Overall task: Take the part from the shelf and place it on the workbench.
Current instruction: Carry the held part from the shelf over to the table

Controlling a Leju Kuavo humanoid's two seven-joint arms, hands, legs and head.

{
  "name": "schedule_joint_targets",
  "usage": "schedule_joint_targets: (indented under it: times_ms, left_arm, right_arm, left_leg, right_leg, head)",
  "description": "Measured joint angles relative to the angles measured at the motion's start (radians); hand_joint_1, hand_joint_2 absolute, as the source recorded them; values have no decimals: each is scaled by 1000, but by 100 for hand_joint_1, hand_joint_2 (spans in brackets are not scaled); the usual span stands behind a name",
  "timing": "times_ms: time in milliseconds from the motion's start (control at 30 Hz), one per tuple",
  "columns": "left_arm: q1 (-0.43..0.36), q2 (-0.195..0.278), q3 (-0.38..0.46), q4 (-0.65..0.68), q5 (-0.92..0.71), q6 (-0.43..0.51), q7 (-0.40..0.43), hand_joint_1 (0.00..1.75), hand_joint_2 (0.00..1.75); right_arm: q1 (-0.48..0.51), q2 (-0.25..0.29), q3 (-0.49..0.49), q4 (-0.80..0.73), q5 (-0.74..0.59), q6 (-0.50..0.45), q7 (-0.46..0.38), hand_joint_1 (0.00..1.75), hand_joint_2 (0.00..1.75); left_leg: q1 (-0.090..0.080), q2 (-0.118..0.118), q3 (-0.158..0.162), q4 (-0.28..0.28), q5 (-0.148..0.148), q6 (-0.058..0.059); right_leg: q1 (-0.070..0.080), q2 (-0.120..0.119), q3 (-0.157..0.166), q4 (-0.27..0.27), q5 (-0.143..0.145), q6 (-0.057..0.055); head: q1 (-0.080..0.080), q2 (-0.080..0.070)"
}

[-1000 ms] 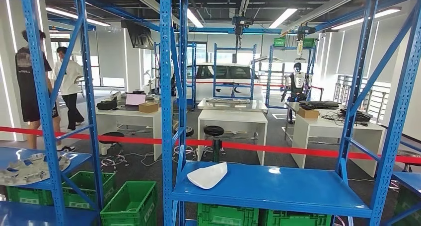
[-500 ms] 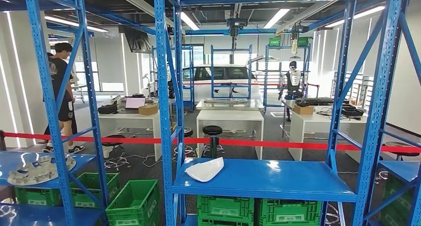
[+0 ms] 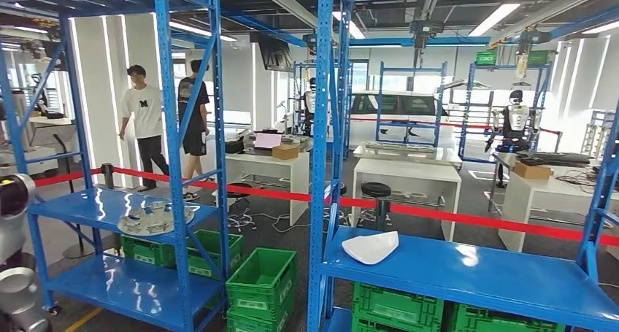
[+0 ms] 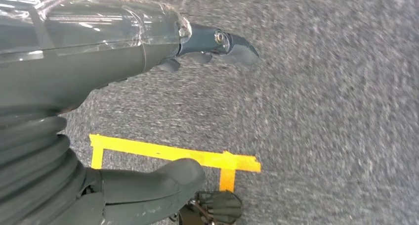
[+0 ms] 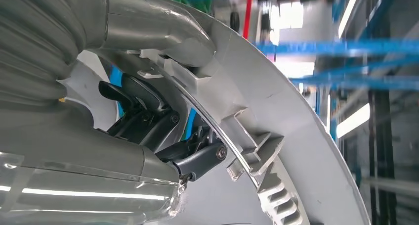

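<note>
In the right wrist view my right hand grips a large white round plastic part with ribs and teeth along its rim; the thumb lies over its edge and the dark fingers sit behind it. My left hand hangs over grey carpet, its fingers apart and nothing in it. In the head view a white curved part lies on the blue shelf at the right. A round grey-white part rests on the blue shelf at the left.
Blue rack posts stand close ahead, with green crates under the shelves. A red tape runs behind the racks, then white tables. Two people walk at the back left. Yellow floor tape lies below my left hand.
The whole head picture has shifted right, so the camera has turned left. More of the left rack is in view. The two people have walked on behind it.
</note>
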Motion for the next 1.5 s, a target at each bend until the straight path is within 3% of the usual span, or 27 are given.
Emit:
schedule_joint_targets:
  times_ms: [33,67,100,200,267,333,400,467,533,567,633,700,767,833,867,933,1000,1067,1100,1133,1200,1233,1300,1333,1367,1400,1500]
  left_arm:
    - [0,0,3,-1,-9,0,2,0,175]
    - [1,0,7,-1,-15,0,4,0,175]
    - [2,1,11,-1,-21,0,5,0,175]
    - [3,3,20,-1,-34,0,8,0,175]
    - [3,5,25,-1,-46,0,11,0,175]
    - [5,9,32,-1,-61,0,18,0,175]
    - [9,15,40,-2,-79,0,24,0,175]
    - [10,19,45,-4,-95,0,27,0,175]
    - [9,21,55,-8,-113,0,28,0,175]
    - [10,21,60,-10,-122,0,28,0,175]
    - [11,23,71,-15,-137,0,30,0,175]
    - [11,25,83,-20,-151,0,36,0,175]
    - [11,26,94,-26,-164,0,46,0,175]
    - [13,28,103,-31,-177,0,61,0,175]
    - [15,29,108,-33,-182,0,70,0,175]
    - [18,31,119,-38,-194,0,88,0,175]
    - [19,34,126,-42,-207,0,107,0,175]
    - [21,37,133,-43,-223,0,125,0,175]
    - [24,38,137,-46,-232,0,132,0,175]
    - [27,41,139,-50,-241,0,138,0,175]
    - [31,46,141,-60,-258,0,143,0,175]
    - [31,49,142,-65,-263,0,143,0,175]
    - [35,55,146,-77,-272,0,142,0,175]
    - [39,59,148,-84,-275,0,140,0,175]
    - [45,63,150,-90,-279,0,137,0,175]
    - [49,68,151,-97,-284,0,133,0,175]
    - [51,78,153,-114,-298,0,130,0,175]
  right_arm:
    - [0,1,3,2,-3,5,-1,175,175]
    - [0,2,6,5,-4,10,-1,175,175]
    - [0,4,10,7,-5,13,-1,175,175]
    - [-5,8,18,11,-10,21,-7,175,175]
    - [-10,9,21,10,-17,31,-15,175,175]
    - [-15,11,25,9,-31,43,-23,175,175]
    - [-18,12,28,8,-43,53,-29,175,175]
    - [-17,14,30,6,-49,60,-34,175,175]
    - [-14,14,30,6,-51,68,-37,175,175]
    - [-14,14,31,6,-51,73,-39,175,175]
    - [-13,15,33,6,-49,85,-46,175,175]
    - [-13,16,37,2,-43,98,-54,175,175]
    - [-14,17,42,-6,-35,110,-63,175,175]
    - [-16,17,46,-15,-29,119,-68,175,175]
    - [-16,17,49,-17,-28,122,-69,175,175]
    - [-14,18,54,-21,-30,125,-71,175,175]
    - [-7,20,60,-22,-40,127,-79,175,175]
    - [2,21,65,-20,-52,130,-95,175,175]
    - [6,22,69,-18,-55,132,-105,175,175]
    - [9,23,72,-15,-55,133,-115,175,175]
    - [11,25,77,-14,-51,134,-132,175,175]
    - [9,26,78,-16,-47,134,-137,175,175]
    - [3,26,78,-19,-40,134,-142,175,175]
    - [-1,27,77,-23,-36,133,-141,175,175]
    - [-8,27,75,-26,-33,132,-139,175,175]
    - [-16,28,71,-30,-29,129,-136,175,175]
    - [-43,29,54,-40,-11,117,-116,175,175]
  left_leg:
    - [-1,-17,-3,0,3,1]
    - [-1,-33,-5,1,6,1]
    - [-1,-50,-6,1,9,0]
    - [-1,-93,-8,2,15,-8]
    - [-1,-111,-18,4,22,-19]
    - [0,-123,-32,7,30,-31]
    - [-5,-77,-51,31,10,-42]
    - [-2,-12,-93,124,-53,-55]
    - [12,-1,-142,247,-112,-68]
    - [17,-3,-152,278,-119,-73]
    - [26,4,-114,230,-82,-81]
    - [23,53,-39,101,-33,-83]
    - [15,90,-4,30,-19,-69]
    - [11,71,-12,25,-18,-49]
    - [12,57,-15,24,-14,-42]
    - [15,27,-20,20,-6,-28]
    - [14,-2,-25,20,0,-19]
    - [7,-33,-27,20,4,-13]
    - [3,-49,-27,20,5,-12]
    - [0,-64,-26,20,6,-10]
    - [-6,-91,-24,20,10,-11]
    - [-7,-102,-26,21,12,-13]
    - [-4,-118,-36,21,19,-22]
    - [-3,-125,-41,20,24,-28]
    - [-3,-118,-47,21,24,-32]
    - [-4,-94,-54,32,15,-37]
    - [2,-11,-119,170,-72,-56]
  right_leg:
    - [-2,7,-25,55,-17,1]
    - [-2,11,-36,77,-12,1]
    - [-3,14,-29,59,13,-2]
    - [-4,60,47,-128,129,-17]
    - [-3,81,70,-191,150,-28]
    - [-4,64,71,-206,149,-34]
    - [-9,43,72,-224,154,-42]
    - [-10,20,71,-232,159,-48]
    - [-10,-6,68,-230,160,-49]
    - [-11,-20,67,-229,160,-48]
    - [-13,-46,66,-224,158,-43]
    - [-13,-69,65,-214,151,-31]
    - [-9,-91,63,-204,144,-18]
    - [-8,-118,64,-202,143,-8]
    - [-10,-117,64,-200,136,-3]
    - [-15,-70,46,-152,94,5]
    - [-16,-8,-5,-27,22,5]
    - [-12,10,-52,83,-15,-1]
    - [-10,13,-54,87,-2,-7]
    - [-7,18,-38,50,30,-15]
    - [0,49,21,-84,104,-35]
    - [3,66,45,-140,126,-43]
    - [6,81,62,-187,133,-50]
    - [6,74,63,-195,136,-50]
    - [4,64,64,-203,140,-51]
    - [2,55,66,-212,146,-53]
    - [-3,19,69,-228,157,-58]
  head:
    - [0,0]
    - [0,0]
    - [0,0]
    - [0,0]
    - [0,0]
    - [-1,1]
    - [-3,1]
    - [-4,0]
    - [-5,0]
    - [-5,0]
    - [-5,0]
    - [-5,0]
    - [-5,0]
    - [-5,0]
    - [-5,0]
    - [-5,1]
    - [-4,1]
    - [-3,0]
    - [-3,0]
    - [-3,0]
    - [-3,0]
    - [-3,0]
    - [-3,1]
    - [-3,1]
    - [-3,1]
    - [-4,1]
    - [-6,1]
